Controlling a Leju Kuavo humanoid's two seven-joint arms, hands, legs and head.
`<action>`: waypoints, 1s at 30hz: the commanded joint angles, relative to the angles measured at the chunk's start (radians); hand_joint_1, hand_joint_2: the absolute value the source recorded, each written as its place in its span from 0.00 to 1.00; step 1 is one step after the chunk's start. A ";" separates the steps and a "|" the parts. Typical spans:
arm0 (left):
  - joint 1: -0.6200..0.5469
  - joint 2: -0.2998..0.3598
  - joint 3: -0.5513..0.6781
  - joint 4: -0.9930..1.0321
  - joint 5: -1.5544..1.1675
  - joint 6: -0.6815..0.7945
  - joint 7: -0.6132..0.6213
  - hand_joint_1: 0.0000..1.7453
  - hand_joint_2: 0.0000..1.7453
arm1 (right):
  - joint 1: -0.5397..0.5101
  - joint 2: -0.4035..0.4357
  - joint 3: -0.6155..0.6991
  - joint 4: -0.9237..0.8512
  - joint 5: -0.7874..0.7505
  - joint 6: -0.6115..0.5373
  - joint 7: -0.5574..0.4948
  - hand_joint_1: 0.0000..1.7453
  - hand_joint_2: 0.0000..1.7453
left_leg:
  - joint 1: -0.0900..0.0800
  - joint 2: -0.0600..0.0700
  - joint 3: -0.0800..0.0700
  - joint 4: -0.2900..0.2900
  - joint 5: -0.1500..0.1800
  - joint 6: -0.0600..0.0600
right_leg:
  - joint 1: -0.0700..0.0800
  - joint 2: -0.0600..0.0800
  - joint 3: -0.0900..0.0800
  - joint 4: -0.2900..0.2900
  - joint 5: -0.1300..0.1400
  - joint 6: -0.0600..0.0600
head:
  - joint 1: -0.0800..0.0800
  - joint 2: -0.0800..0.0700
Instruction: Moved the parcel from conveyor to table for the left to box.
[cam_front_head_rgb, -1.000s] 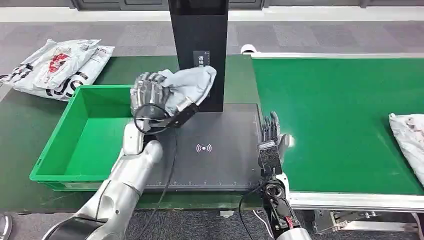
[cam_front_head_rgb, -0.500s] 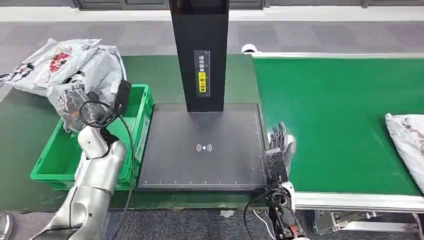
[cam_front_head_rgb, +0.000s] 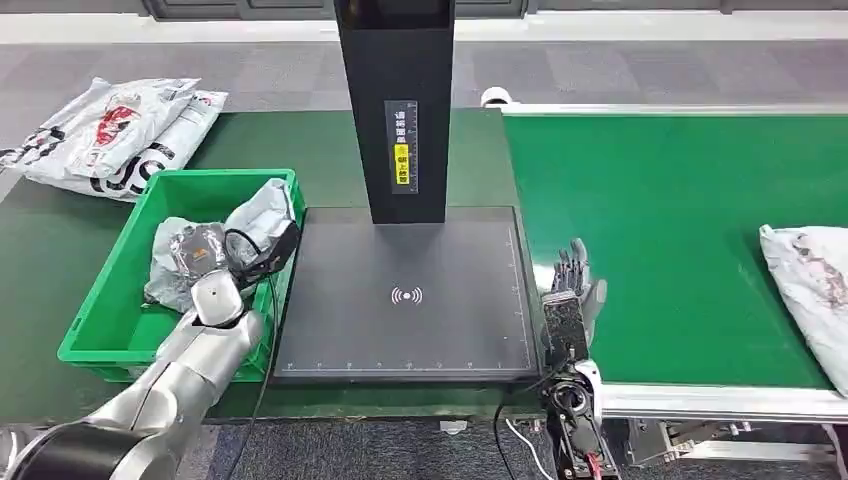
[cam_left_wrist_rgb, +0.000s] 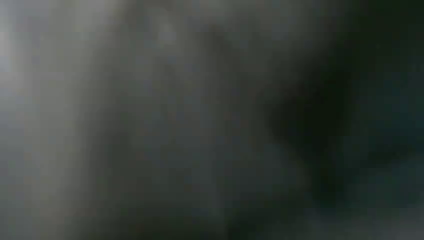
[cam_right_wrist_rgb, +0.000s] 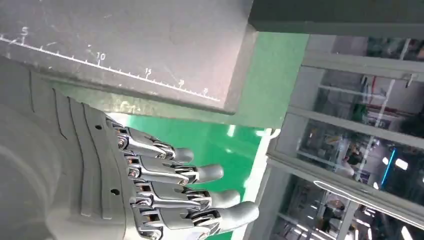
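Observation:
A crumpled grey parcel (cam_front_head_rgb: 258, 213) lies inside the green bin (cam_front_head_rgb: 110, 300) on the left of the table. My left hand (cam_front_head_rgb: 194, 250) is down in the bin, wrapped in the parcel and gripping it; the left wrist view is a dark grey blur. My right hand (cam_front_head_rgb: 570, 283) is open, fingers straight and apart, at the near edge of the green conveyor belt (cam_front_head_rgb: 680, 200) beside the scanner plate. In the right wrist view the right hand (cam_right_wrist_rgb: 165, 190) holds nothing, next to the plate's ruled corner (cam_right_wrist_rgb: 150, 50). A white printed parcel (cam_front_head_rgb: 808, 290) lies on the belt at far right.
A black scanner plate (cam_front_head_rgb: 405, 330) lies between bin and belt, with a tall black column (cam_front_head_rgb: 395, 100) at its back. Several white printed bags (cam_front_head_rgb: 110, 130) are piled on the table behind the bin. A cable runs from my left wrist over the bin's wall.
My left arm has swung left from the scanner column and come down into the green bin with the grey parcel. The right hand has stayed by the belt's edge. The belt's parcel has crept left.

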 joint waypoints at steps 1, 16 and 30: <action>0.007 -0.015 0.094 0.115 0.096 -0.039 -0.116 0.00 1.00 | 0.006 -0.008 -0.048 0.005 0.012 0.032 -0.010 0.00 0.00 | 0.000 0.001 0.003 -0.002 0.000 0.001 | 0.000 -0.001 0.004 -0.003 0.000 0.000 | 0.000 0.000; -0.112 -0.153 0.816 -0.008 0.713 0.295 -1.192 0.00 0.00 | -0.065 -0.016 -0.048 0.120 -0.005 -0.061 -0.036 0.00 0.00 | 0.001 -0.002 0.001 0.001 0.000 0.000 | 0.001 -0.003 0.002 -0.001 0.000 0.000 | 0.000 0.000; -0.082 -0.209 0.750 -0.123 0.904 0.231 -1.273 0.00 0.00 | -0.060 -0.018 -0.056 0.115 -0.013 -0.093 -0.043 0.00 0.00 | 0.000 -0.001 0.000 0.000 0.000 0.000 | 0.000 -0.001 0.001 0.000 0.000 0.000 | 0.000 0.000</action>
